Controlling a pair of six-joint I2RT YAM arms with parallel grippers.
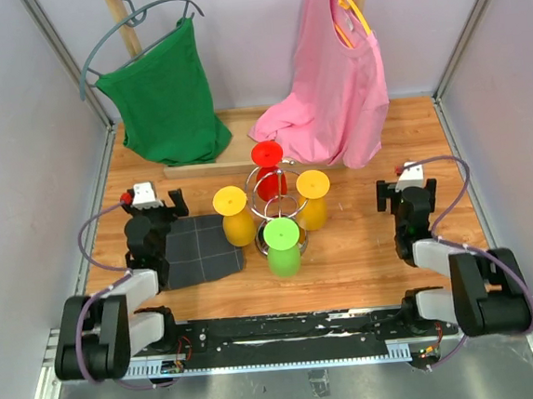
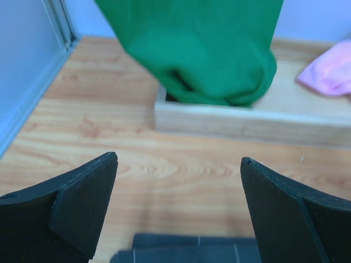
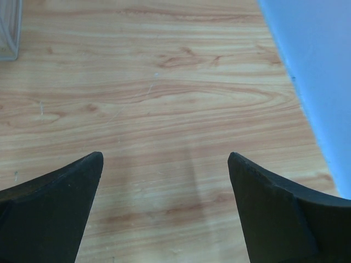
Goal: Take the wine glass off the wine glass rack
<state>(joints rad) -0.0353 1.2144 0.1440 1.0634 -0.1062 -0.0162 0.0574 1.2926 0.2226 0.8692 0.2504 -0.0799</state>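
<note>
Wooden table (image 1: 364,247) bears chrome rack (image 1: 287,200) hung with glasses (image 1: 282,235).

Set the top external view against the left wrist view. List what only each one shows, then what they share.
Only top external: the wine glass rack with the red glass, the green glass and two yellow glasses clustered at it, feet up, plus the right end effector. Only left wrist: the left end effector close up, open, bare table and the mat's edge between its fingers. Both: the green shirt, the wooden base under it, some of the pink shirt, the dark mat.
</note>
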